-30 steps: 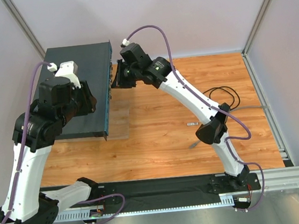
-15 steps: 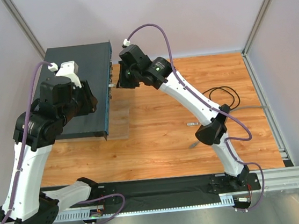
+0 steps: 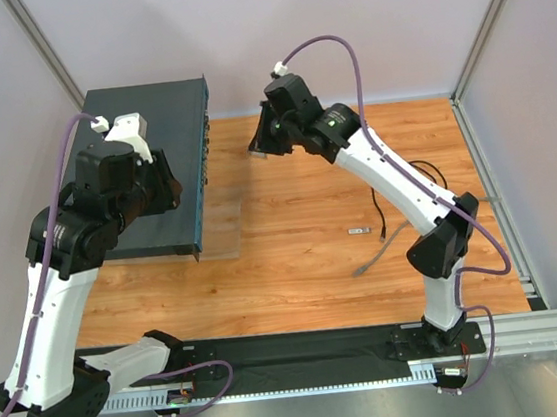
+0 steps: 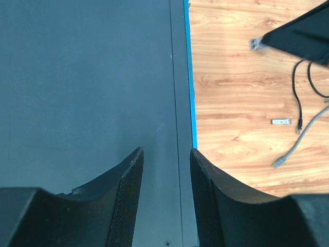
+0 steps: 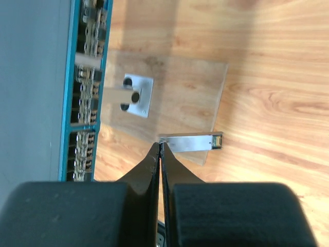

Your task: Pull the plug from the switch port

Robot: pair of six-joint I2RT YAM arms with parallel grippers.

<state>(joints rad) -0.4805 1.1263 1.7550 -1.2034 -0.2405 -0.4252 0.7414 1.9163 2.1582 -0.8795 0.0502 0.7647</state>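
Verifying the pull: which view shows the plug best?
Right wrist: the silver plug lies full length, pinched at one end by the shut right gripper, clear of the switch. Left wrist shows only a small grey speck at that gripper's tip. Top external: too small to tell.

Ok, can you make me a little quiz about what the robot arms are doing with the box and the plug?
1. True or false: the plug is inside a socket of the switch.
2. What does the shut right gripper pinch? A a spoon, B the plug, C the switch.
3. Fill in: the left gripper, over the switch, has its jaws ___.
Key: 1 false; 2 B; 3 open.
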